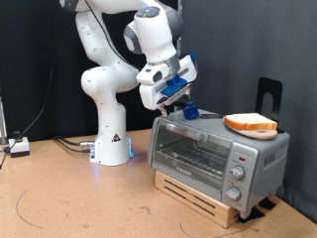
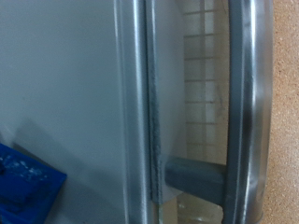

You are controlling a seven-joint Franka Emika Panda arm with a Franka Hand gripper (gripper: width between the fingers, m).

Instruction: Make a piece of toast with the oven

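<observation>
**Gripper on top of oven, above the door handle; toast parked at the far end of the roof**

Exterior view: gripper [image 1: 184, 107] sits low over the top of the oven [image 1: 218, 159], near its front upper edge at the exterior view's left end. Piece of toast [image 1: 251, 123] lies flat on a plate [image 1: 260, 133] on the oven roof, at about 3 o'clock from the gripper, clearly apart from it. Door looks closed, wire rack [image 1: 193, 157] visible through the glass, nothing on it. Knobs [image 1: 236, 178] at the exterior view's right end. Fingers are apart.

Wrist view: frame filled by the oven's silver top edge and the door handle [image 2: 245, 103], a bar whose long axis runs 12 to 6 o'clock, with glass and rack grid behind it. Blue object [image 2: 26, 182] at 8 o'clock, off the handle. Nothing between the fingers that I can see. My read: handle is the nearest target, toast isn't being touched.
</observation>
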